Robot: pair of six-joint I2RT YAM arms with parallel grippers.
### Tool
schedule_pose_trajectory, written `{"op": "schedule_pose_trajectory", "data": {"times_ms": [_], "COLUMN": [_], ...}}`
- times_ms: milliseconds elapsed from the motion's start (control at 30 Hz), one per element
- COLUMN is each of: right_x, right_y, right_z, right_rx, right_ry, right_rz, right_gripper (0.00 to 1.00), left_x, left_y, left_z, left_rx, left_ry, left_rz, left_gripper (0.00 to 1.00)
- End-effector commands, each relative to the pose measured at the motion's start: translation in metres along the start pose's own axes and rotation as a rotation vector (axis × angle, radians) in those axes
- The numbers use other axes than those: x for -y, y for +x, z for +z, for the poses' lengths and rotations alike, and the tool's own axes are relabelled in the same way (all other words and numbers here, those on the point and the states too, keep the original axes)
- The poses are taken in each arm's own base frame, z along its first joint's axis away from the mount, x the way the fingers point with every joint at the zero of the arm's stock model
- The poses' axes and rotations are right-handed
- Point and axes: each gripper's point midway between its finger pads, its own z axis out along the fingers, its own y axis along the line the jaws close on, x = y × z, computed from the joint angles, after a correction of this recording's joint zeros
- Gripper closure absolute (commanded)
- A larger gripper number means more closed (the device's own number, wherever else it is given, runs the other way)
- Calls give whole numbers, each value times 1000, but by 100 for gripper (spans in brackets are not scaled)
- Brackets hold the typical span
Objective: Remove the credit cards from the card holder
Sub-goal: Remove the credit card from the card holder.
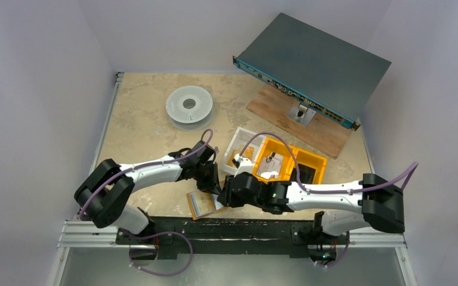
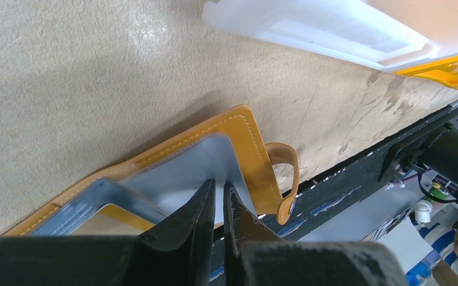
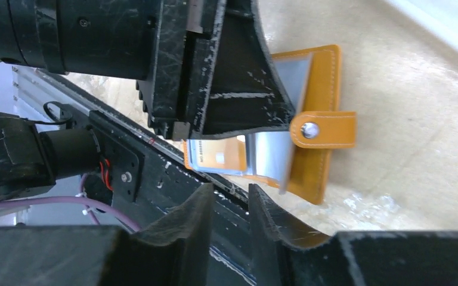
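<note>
Left tool (image 2: 219, 190): nearly closed, thin gap, tips against clear sleeve (image 2: 179, 170) of card holder (image 2: 247, 140); gripping or not, cannot tell. Right tool (image 3: 229, 196): parted, empty, just short of card holder. Card holder: lying open on table (image 2: 65, 89), near edge, between both tools.

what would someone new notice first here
Both arms crowd together at the near middle edge of the table, over an open mustard card holder with its clear sleeves fanned out. The left gripper pinches one sleeve by its edge, while the right gripper hangs open close by. At the far right, a big grey metal box sits tilted on a wooden board.
</note>
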Motion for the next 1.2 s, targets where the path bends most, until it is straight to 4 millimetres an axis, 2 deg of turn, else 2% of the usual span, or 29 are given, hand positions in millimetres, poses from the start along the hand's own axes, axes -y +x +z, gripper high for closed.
{"op": "schedule_pose_trajectory", "data": {"times_ms": [0,167,467,567,733,933,1167], "right_x": [-22,-17,28,36,39,42,43], "right_y": [1,9,18,20,30,40,43], "right_z": [12,24,45,48,52,61,63], "right_rx": [-9,-23,-11,-12,-50,-86,-97], "right_ry": [-72,-86,55,74,78,100,97], "right_rz": [-54,-91,-88,-80,-66,-63,-58], "right_gripper": [78,85,90,90,90,94,95], "left_x": [20,20,20,14,-4,-39,-78], "left_y": [-8,-6,-6,-4,3,15,31], "left_z": [-3,-3,-19,-27,-43,-56,-52], "left_rx": [11,7,32,51,105,184,255], "left_ry": [56,55,43,23,-26,-104,-150], "left_rz": [21,21,56,64,50,-25,-136], "left_gripper": [90,90,90,89,86,85,85]}}
